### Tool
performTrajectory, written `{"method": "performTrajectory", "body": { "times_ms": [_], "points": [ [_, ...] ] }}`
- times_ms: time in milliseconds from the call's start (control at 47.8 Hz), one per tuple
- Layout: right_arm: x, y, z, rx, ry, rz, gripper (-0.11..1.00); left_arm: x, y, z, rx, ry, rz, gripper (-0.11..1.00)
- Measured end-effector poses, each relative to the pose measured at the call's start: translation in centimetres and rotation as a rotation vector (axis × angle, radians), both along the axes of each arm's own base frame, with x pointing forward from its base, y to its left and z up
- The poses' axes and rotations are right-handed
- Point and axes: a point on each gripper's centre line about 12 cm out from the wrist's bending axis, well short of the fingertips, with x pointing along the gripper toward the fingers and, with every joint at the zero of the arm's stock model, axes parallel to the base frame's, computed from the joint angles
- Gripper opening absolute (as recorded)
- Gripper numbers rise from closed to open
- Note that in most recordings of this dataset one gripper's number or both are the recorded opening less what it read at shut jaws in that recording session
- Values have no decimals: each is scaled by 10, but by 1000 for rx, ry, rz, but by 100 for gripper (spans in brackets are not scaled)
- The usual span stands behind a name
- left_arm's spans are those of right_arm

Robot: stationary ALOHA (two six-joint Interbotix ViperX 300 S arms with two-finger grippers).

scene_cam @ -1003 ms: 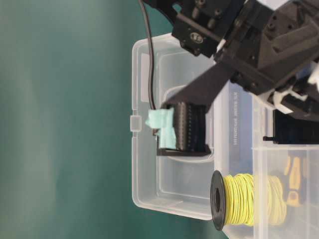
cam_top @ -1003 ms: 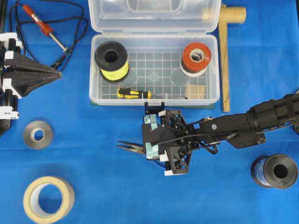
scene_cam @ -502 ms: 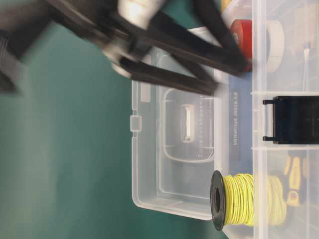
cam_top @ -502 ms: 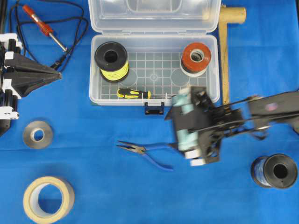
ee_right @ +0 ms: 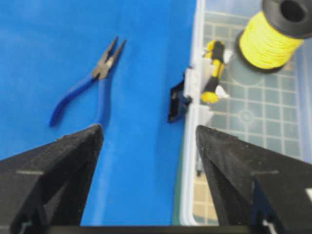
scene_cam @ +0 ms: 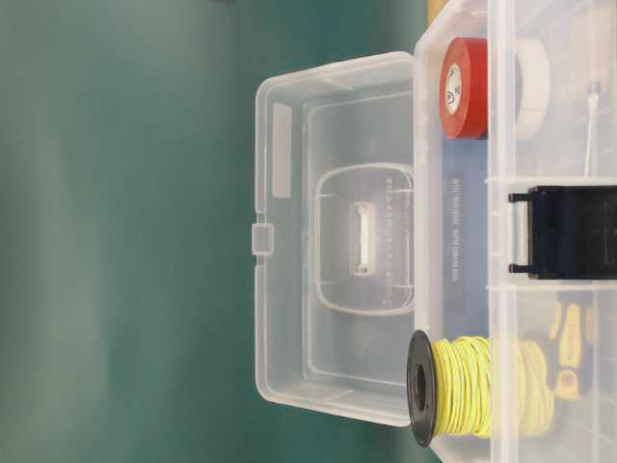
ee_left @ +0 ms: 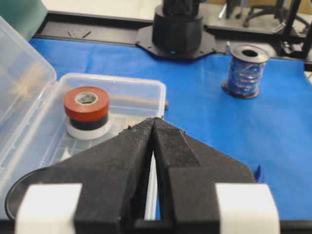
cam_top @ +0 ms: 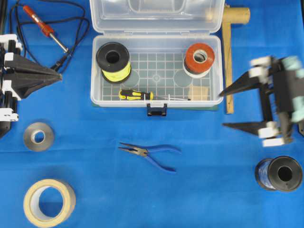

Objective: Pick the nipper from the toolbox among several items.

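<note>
Lying outside toolbox (cam_top: 218, 71): nipper (cam_top: 149, 155), no legible writing.

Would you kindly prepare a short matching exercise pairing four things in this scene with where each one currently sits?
Things:
1. nipper
2. screwdriver
3. soldering iron
4. blue spool

Places:
A. inside the toolbox, near its front wall
B. on the cloth in front of the toolbox latch
C. near the bottom right corner of the overhead view
D. near the top left corner of the overhead view

Pairs: 1-B, 2-A, 3-D, 4-C
</note>
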Motion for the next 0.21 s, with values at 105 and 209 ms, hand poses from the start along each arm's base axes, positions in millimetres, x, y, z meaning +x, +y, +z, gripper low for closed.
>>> {"method": "performTrajectory", "body": {
  "times_ms": [105, 209],
  "points": [
    [-23, -8, -3, 8, -48, -17, 76, 0, 0, -1, 0, 2, 0, 0],
    [-43, -15, -11, 13, -85, -39, 77, 0, 0, -1, 0, 3, 0, 0]
  ]
}}
